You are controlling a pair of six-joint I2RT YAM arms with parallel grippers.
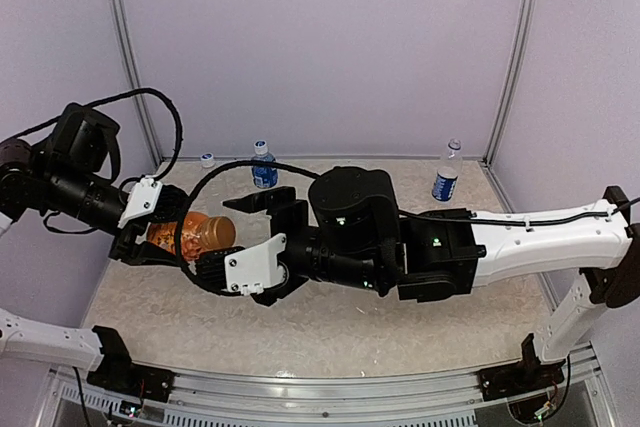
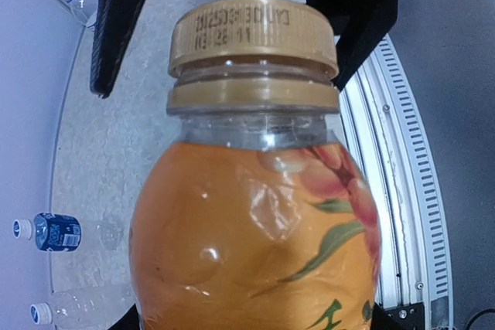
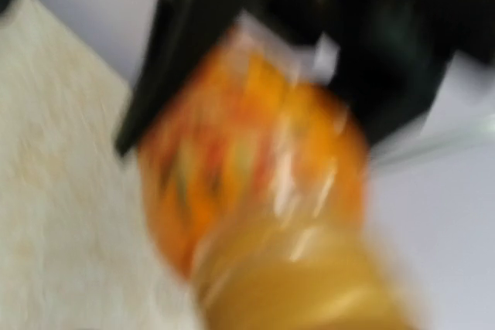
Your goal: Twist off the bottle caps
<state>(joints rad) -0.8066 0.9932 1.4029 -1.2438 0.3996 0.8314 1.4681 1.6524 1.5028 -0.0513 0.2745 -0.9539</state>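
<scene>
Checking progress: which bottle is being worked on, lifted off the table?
The orange-filled bottle, held sideways in the air; the two blue-labelled bottles stand untouched at the far edge of the table.

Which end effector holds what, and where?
The left end effector grips the orange bottle around its body; the right end effector, open at the cap, holds nothing.

A lab booth with lilac walls [image 1: 320, 47], aluminium posts [image 1: 125, 57], speckled table [image 1: 330, 327].
</scene>
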